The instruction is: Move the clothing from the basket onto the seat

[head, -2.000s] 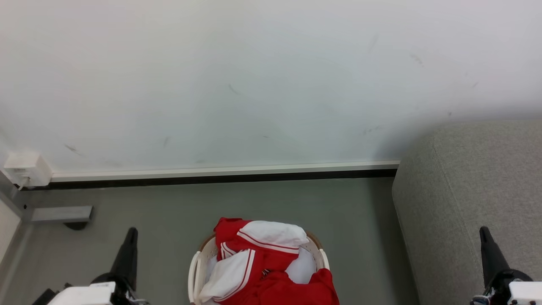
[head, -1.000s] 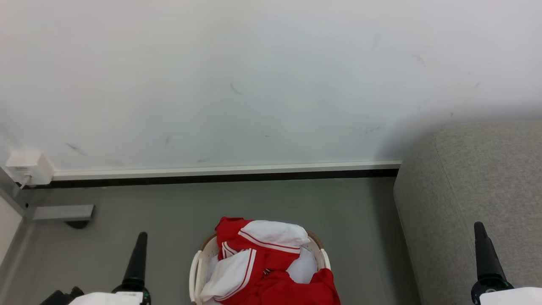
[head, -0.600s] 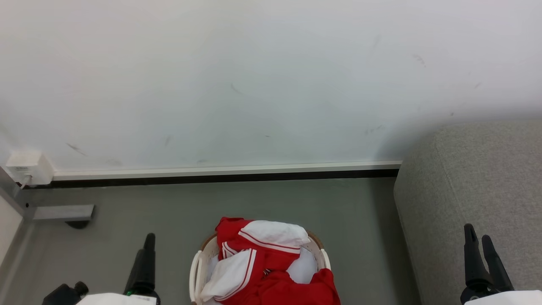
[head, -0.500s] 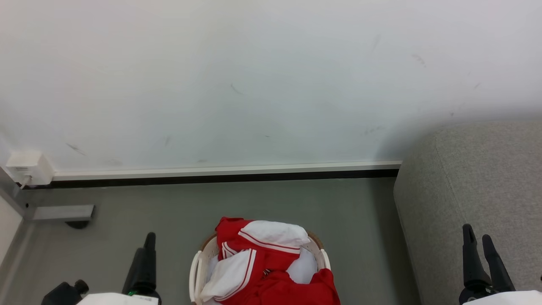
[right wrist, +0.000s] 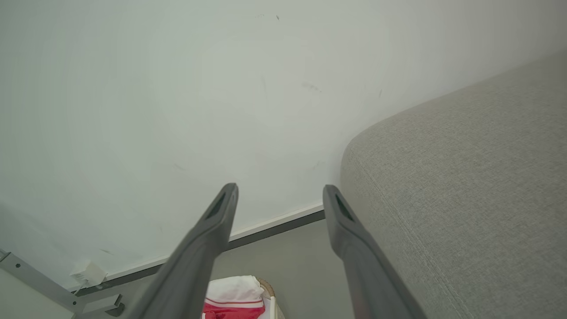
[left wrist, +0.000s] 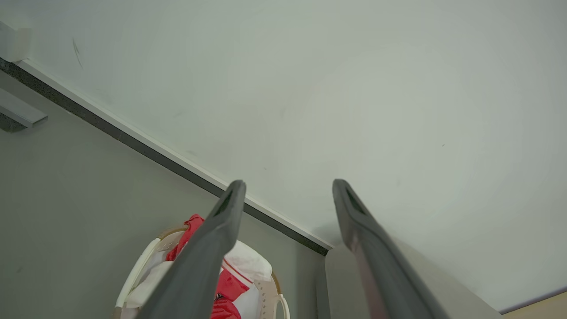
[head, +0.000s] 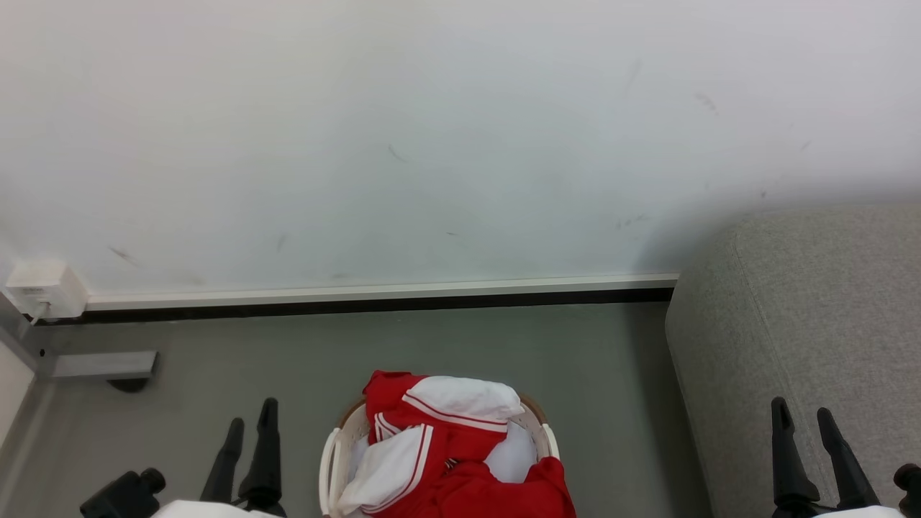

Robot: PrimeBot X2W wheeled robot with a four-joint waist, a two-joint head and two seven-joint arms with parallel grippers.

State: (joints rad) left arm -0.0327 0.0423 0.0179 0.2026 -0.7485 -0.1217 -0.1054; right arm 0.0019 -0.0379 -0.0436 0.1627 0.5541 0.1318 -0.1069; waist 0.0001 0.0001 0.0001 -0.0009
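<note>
- We take the basket (head: 329,460) as our landmark. It stands on the grey floor (head: 432,345), short of the white wall (head: 432,144) and its skirting strip (head: 374,291).
- The clothing (head: 446,450) lies heaped inside the basket. Its red folds and white panels with striped trim rise above the brown rim, and one red fold drapes over the basket's near right edge.
- The seat (head: 813,309) stands to the right of the basket, with a strip of floor between them.
- Our left tool (head: 252,412) hangs just left of the basket, over the floor, and points toward the wall. Its two dark fingers stand apart with a clear gap and hold nothing. In the left wrist view that gap reads wide, and the basket shows beneath one finger.
- Our right tool (head: 801,406) sits well to the right of the basket, in front of the seat's grey fabric. Its fingers are also spread wide and empty.
- Far left of the basket, a white box (head: 43,288) sits at the foot of the wall, and a grey metal bracket (head: 101,365) lies just below it.
</note>
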